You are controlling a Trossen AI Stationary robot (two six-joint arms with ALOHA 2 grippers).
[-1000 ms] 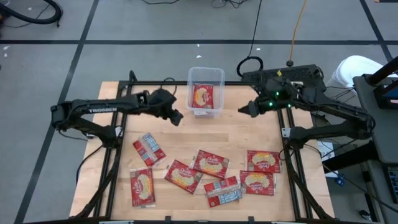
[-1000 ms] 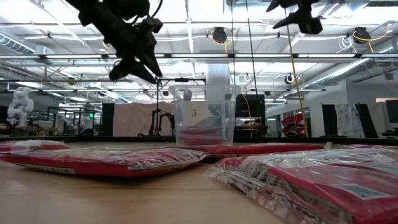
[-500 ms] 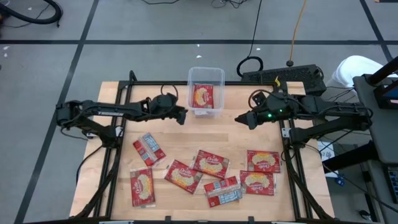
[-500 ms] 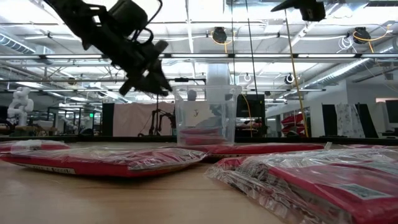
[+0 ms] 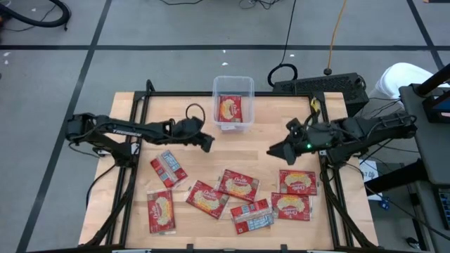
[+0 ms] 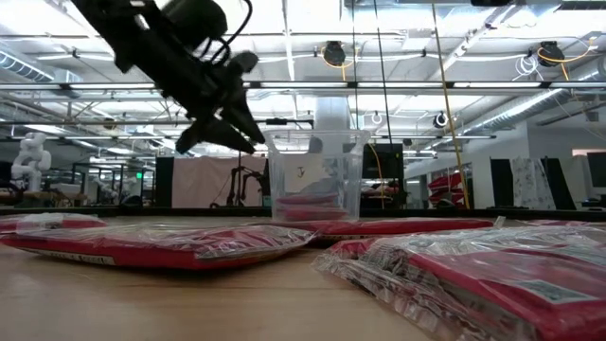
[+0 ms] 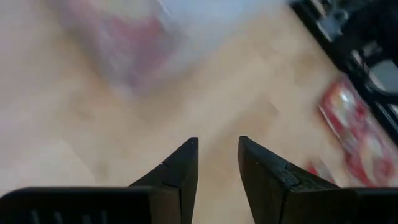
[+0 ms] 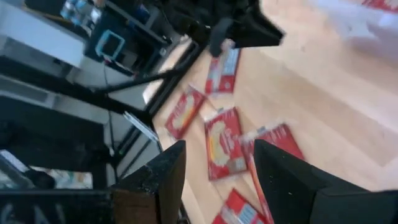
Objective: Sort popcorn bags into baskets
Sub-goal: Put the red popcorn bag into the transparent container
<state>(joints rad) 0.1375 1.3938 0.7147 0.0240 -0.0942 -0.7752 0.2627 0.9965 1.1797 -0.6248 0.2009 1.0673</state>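
Observation:
The clear basket [image 5: 233,90] stands at the table's far middle with a small stack of red popcorn bags [image 5: 229,109] lying in it; in the low view the basket [image 6: 312,180] stands beyond the loose bags. Several more red popcorn bags [image 5: 238,184] lie flat across the near half of the table. My left gripper [image 5: 206,143] hovers open above bare wood, near and left of the basket, its fingers [image 7: 184,168] with nothing between them. My right gripper [image 5: 273,150] hangs open, high above the table, near and right of the basket, above the right-hand bags [image 8: 221,143].
A black frame [image 5: 133,133] runs along the table's left, far and right edges. Bare wood lies between the basket and the bags. Bags in the foreground [image 6: 161,242] fill the low view's bottom. Cables and a dark box [image 5: 316,84] sit past the far right corner.
My left gripper has sunk and come toward the table's near edge, away from the basket's left side, tipping further down. My right gripper has swung toward the near edge, staying high, and has left the low view's top. Both stay open. No bag has moved.

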